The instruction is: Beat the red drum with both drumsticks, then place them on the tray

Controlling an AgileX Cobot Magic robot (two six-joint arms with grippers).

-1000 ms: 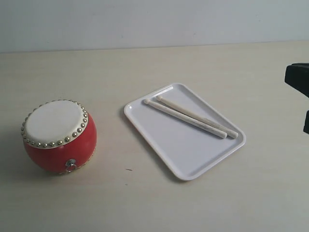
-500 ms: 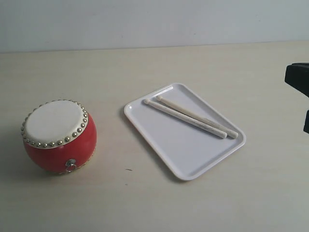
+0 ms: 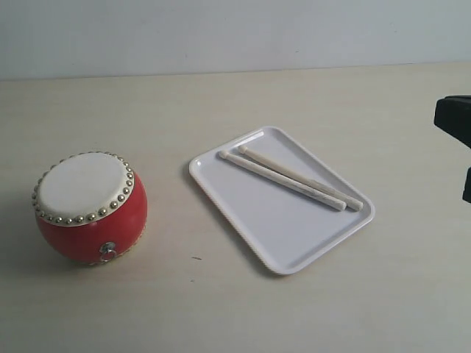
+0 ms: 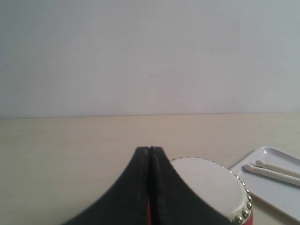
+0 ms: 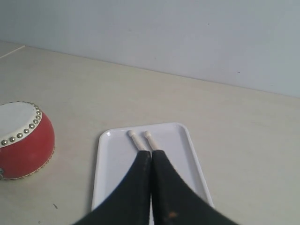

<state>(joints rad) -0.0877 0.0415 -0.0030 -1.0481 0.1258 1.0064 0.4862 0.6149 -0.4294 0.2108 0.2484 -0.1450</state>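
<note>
Left tool (image 4: 149,150) and right tool (image 5: 151,153) closed, drumsticks (image 3: 291,179) lying on the tray (image 3: 274,237).

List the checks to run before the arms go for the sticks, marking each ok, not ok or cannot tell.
1. Both drumsticks lie inside the tray: ok.
2. Red drum upright, skin uncovered: ok.
3. Left pincer open for a grasp: not ok, shut and empty.
4. Right pincer open for a grasp: not ok, shut and empty.
5. Gap between the sticks for picking one alone: cannot tell, they lie close together.
</note>
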